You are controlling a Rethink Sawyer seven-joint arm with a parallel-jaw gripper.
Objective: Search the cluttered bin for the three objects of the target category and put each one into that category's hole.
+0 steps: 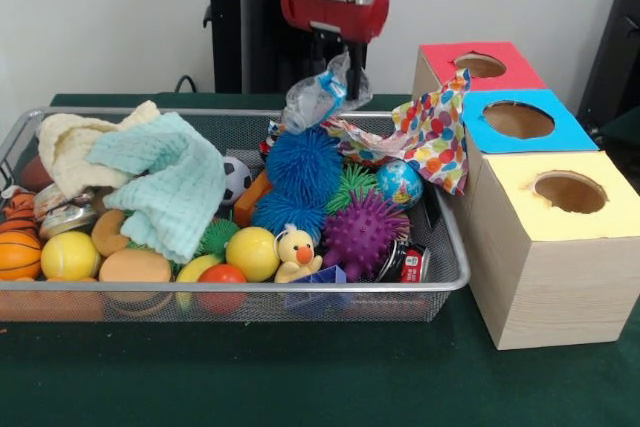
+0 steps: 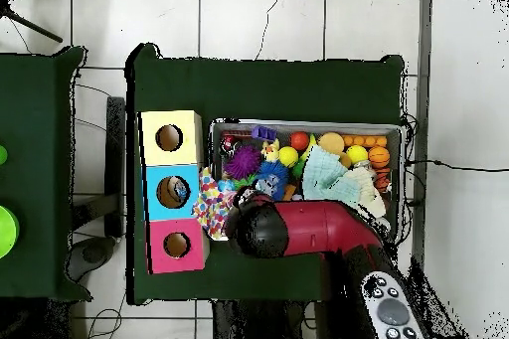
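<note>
From my remote station: the mesh bin (image 1: 452,277) anchors the scene. At its near rim lie a yellow duck (image 1: 296,252), a purple spiky ball (image 1: 362,233) and yellow ball (image 1: 252,252); mid-bin, a mint cloth (image 1: 170,187) and blue fuzzy balls (image 1: 303,165). Just beside the bin stand the yellow (image 1: 560,247), blue (image 1: 520,122) and red (image 1: 478,67) hole boxes. Over the bin's far rim, the gripper (image 1: 335,77) is clamped on a clear plastic wrapper (image 1: 315,97); a polka-dot wrapper (image 1: 425,132) drapes there.
</note>
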